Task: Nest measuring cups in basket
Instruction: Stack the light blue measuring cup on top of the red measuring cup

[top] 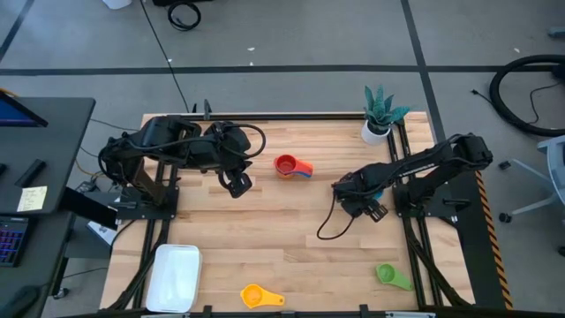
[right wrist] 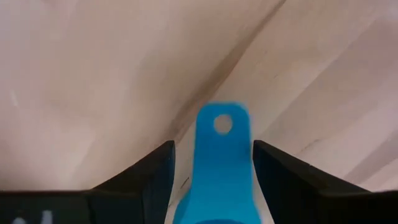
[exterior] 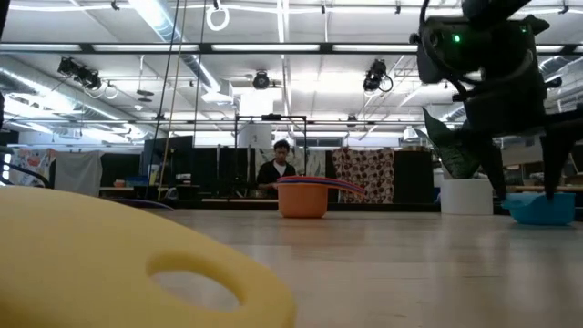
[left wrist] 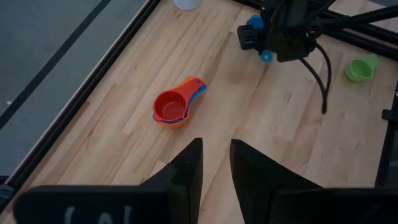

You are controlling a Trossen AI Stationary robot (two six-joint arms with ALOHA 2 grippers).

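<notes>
A light blue measuring cup [exterior: 542,209] sits on the table at the right. Its flat handle [right wrist: 221,168] lies between the fingers of my right gripper [right wrist: 213,146], which is open and points down over it [top: 355,190]. A red cup nested in an orange and a dark blue one [top: 289,166] stands mid-table toward the far side. A green cup [top: 388,276] and a yellow cup [top: 256,296] lie near the front edge. The white basket [top: 174,276] rests at the near left. My left gripper [top: 237,184] hovers high left of the stack, open a little with nothing in it [left wrist: 216,149]. My right gripper comes from above with one finger on each side of the light blue cup's handle, near the handle's free end with the hole [right wrist: 222,124]. One finger [right wrist: 273,168] lies close against the handle's edge; whether it touches I cannot tell. The cup rests on the table.
A white potted plant [top: 378,119] stands at the far right corner. A black cable [top: 331,221] trails from the right arm onto the table. Bare wood lies between the nested stack and the basket. A person shows in the room behind [exterior: 276,164].
</notes>
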